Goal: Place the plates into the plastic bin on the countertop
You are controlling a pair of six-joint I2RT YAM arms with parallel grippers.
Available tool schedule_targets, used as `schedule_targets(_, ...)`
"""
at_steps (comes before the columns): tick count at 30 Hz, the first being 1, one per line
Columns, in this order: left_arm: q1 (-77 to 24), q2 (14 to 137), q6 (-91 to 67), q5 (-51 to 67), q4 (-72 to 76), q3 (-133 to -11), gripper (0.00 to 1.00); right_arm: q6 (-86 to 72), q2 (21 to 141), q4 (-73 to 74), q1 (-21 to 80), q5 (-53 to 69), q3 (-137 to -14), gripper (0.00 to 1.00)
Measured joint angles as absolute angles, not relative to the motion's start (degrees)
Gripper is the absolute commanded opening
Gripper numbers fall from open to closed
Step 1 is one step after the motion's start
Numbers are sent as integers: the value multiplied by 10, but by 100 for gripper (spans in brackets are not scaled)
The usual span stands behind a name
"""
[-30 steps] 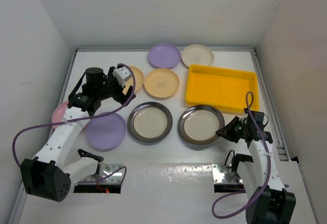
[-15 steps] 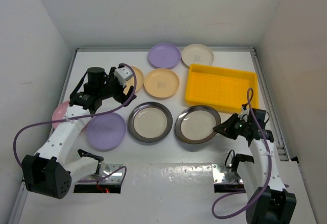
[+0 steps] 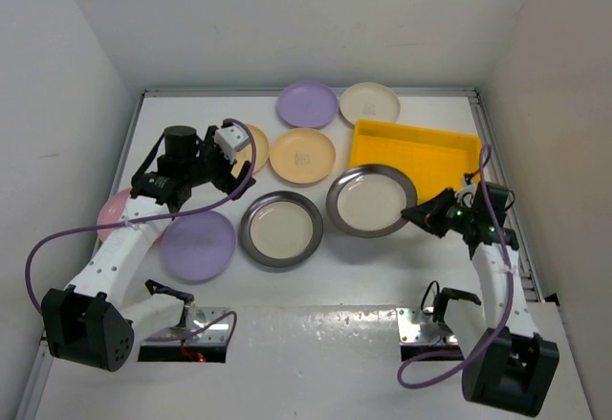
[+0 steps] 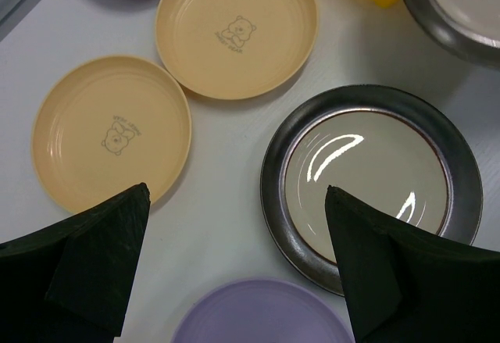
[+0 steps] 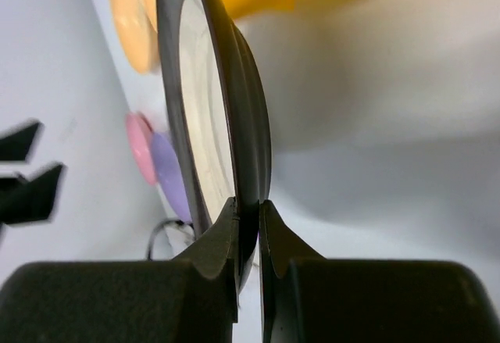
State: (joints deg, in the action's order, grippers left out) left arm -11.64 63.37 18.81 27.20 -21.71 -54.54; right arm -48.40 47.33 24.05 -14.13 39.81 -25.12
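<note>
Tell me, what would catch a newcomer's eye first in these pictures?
The bright yellow plastic bin at the back right stands out first. Next comes the right hand, pinching a dark-rimmed plate by its rim so that the plate overlaps the bin's near left corner in the overhead view. To the left, a lilac plate and a pale orange plate lie flat among others.

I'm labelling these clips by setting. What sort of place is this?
Probably a robot test cell, not a kitchen: white countertop boxed in by plain walls, left arm and right arm bolted at its edge, with coloured plates laid out beside a yellow plastic bin.
</note>
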Motion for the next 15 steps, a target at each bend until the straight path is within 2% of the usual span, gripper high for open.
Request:
schedule_targets(7,-116,634,188,272,-216,-545,94,-514,629,136,-223,382,-362,0)
schedule_targets(15,-110,634,190,272,-214,-544,94,-446,830,152,-242,304,-479,0)
